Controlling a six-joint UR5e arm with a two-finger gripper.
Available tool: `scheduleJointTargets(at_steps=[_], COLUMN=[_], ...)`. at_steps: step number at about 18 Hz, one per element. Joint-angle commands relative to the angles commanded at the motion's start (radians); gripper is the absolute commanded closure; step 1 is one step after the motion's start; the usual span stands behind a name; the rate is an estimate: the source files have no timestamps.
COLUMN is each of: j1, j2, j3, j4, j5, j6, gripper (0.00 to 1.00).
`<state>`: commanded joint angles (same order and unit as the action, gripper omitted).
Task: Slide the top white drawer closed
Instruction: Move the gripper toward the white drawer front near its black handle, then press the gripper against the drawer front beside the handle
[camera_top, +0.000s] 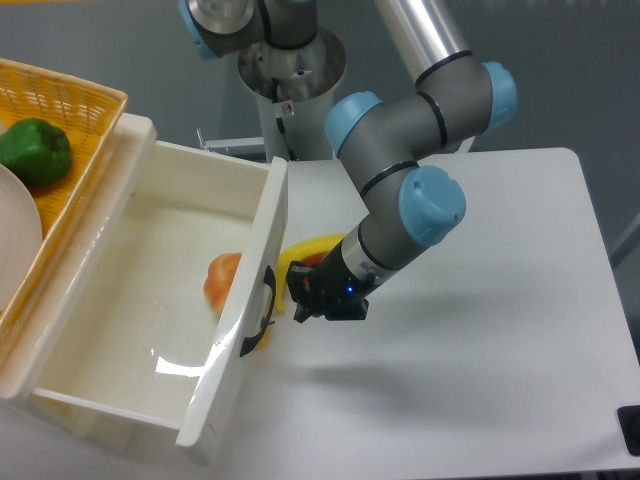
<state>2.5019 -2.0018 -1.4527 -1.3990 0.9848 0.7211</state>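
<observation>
Top white drawer (150, 300) pulled fully open, glossy, black handle.

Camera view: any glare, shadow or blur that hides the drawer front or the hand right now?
Camera view: sharp overall; a bright glare streak lies on the floor of the top white drawer; a soft shadow spreads on the table below the hand, whose dark fingers blur together, so its opening is unclear.

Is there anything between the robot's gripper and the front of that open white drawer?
Only a yellow banana and a red object on the table, beside the gripper; the drawer front stands just left, in the camera view.
</observation>
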Motion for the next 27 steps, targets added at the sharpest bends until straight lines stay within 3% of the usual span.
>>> scheduleJointTargets(at_steps=[27], j1=[-0.020], j2=[0.029], j3=[-0.009], j4=[-0.011], j5=[-0.032], j6=[-0.042], gripper=[1.00])
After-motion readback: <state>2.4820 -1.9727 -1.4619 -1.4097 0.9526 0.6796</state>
